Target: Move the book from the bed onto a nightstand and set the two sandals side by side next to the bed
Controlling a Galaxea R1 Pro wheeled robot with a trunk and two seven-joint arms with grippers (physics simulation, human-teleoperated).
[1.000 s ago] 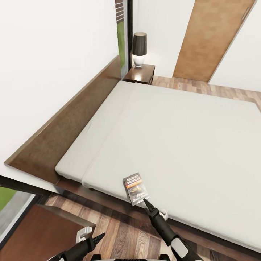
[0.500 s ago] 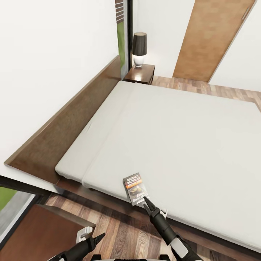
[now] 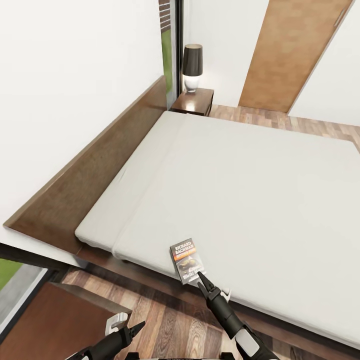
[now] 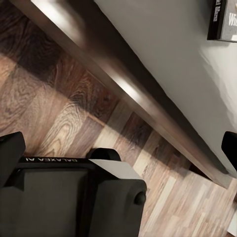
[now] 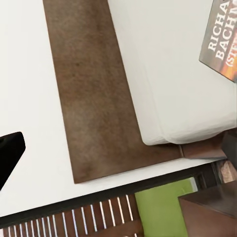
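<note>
The book [image 3: 187, 260] lies flat, cover up, on the bed [image 3: 240, 190] near the mattress's near edge, close to the headboard-side corner; I also see its lettering in the right wrist view [image 5: 223, 42] and a corner of it in the left wrist view [image 4: 223, 19]. My right gripper [image 3: 201, 277] reaches up and forward from the lower right, forearm slanted, its tip at the book's near edge; the jaws are wide open, and they do not pinch the cover. My left gripper [image 3: 136, 328] hangs low over the wooden floor [image 3: 165, 320], pointing right, jaws wide open and holding nothing. The nightstand [image 3: 194, 101] stands at the bed's far corner, carrying a lamp [image 3: 192, 67] beside the door [image 3: 292, 50].
</note>
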